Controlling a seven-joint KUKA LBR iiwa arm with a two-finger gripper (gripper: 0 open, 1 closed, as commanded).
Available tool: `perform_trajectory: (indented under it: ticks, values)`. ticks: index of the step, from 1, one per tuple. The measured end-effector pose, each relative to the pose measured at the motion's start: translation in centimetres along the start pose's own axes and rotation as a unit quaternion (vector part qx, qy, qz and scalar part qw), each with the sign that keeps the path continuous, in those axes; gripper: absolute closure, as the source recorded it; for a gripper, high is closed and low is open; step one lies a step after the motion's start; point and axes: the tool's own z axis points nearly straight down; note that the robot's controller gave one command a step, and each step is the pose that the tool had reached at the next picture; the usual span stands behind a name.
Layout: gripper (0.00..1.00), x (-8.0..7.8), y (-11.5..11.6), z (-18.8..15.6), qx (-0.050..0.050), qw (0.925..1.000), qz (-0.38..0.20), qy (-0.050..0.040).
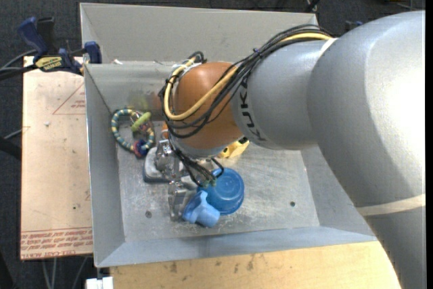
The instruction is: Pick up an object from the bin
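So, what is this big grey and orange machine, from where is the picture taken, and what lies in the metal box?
It is a robot arm, reaching in from the right; the orange dome belongs to it. The one camera looks down from above, slightly sideways. The grey bin holds small things: a blue cup and a light blue piece beside the arm's tip, a multicoloured ring at the left. Whether the tip holds anything, I cannot tell.

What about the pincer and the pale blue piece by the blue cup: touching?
Cannot tell. In the camera view the pincer borders the pale blue piece, but neither contact nor gap shows plainly.
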Motion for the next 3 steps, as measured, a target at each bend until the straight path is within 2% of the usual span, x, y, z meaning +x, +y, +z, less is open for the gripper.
perform_trajectory:
  ticks: [1, 2, 3]
  values:
    - [0.00, -2.2, -1.8, 0.1, -0.002, 0.9895, -0.145, 0.0021]
    - [0.00, -3.8, -2.9, 0.1, -0.004, 0.9751, -0.222, 0.0031]
    - [1.00, -6.7, -4.0, -0.3, -0.005, 0.9456, -0.325, -0.0068]
